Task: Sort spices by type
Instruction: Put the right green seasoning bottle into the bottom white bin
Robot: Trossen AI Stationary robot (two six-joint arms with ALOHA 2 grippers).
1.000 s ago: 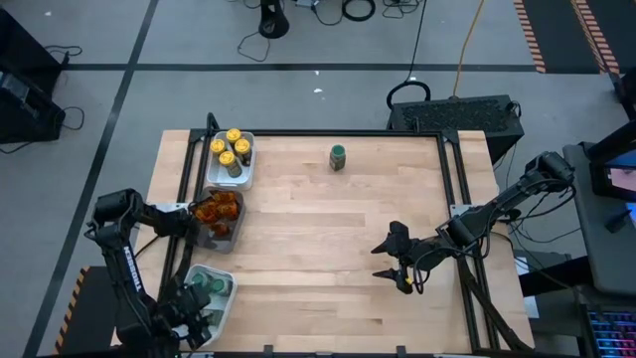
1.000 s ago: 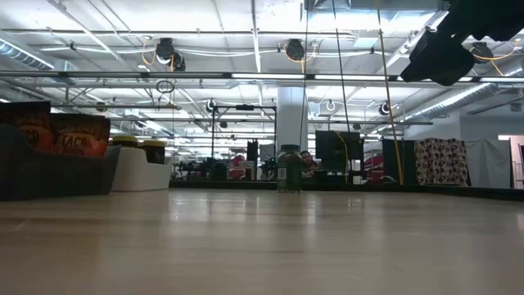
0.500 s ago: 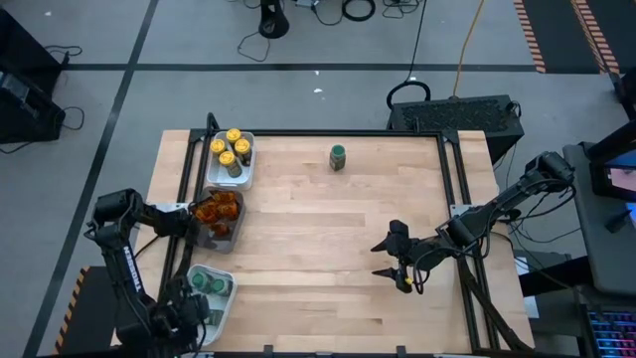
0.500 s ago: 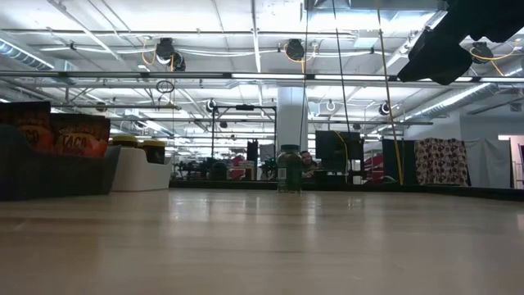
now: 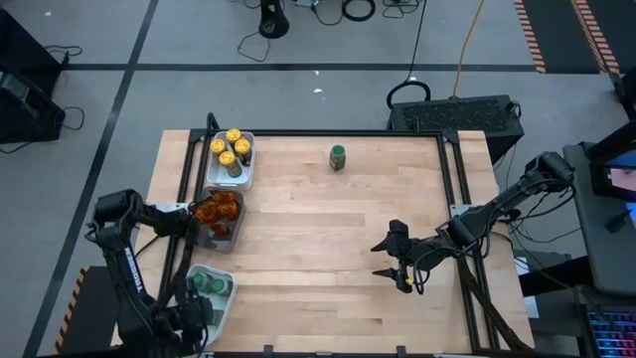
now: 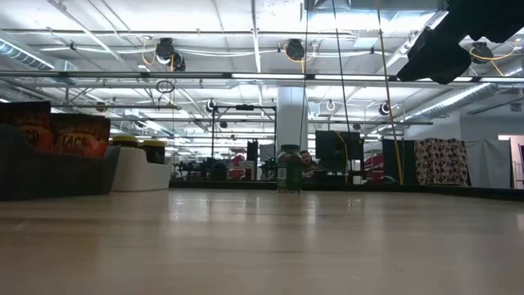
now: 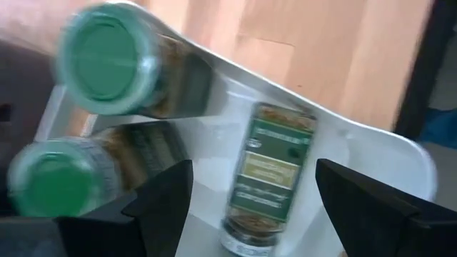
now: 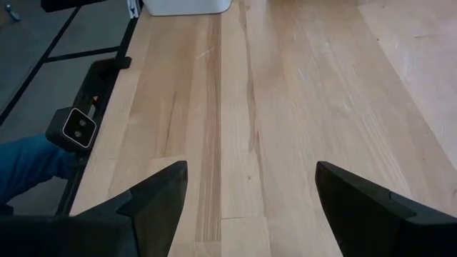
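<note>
Nothing on the bench has shifted; my left gripper [image 5: 195,316] crept slightly to the front over the white tray [image 5: 225,308], jaws wide, empty. Right gripper [image 5: 390,261] idles open. 1 green-lidded jar [image 5: 339,156] stands alone: light, rigid, slick, so I'd pinch its body mid-height.

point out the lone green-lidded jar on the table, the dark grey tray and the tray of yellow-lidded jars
lone green-lidded glass jar [image 5: 338,156]: high view, on its lid
dark grey rectangular tray [image 5: 207,234]: high view, on its near rim
white rectangular tray of yellow-lidded jars [image 5: 245,176]: high view, on its rim
</note>
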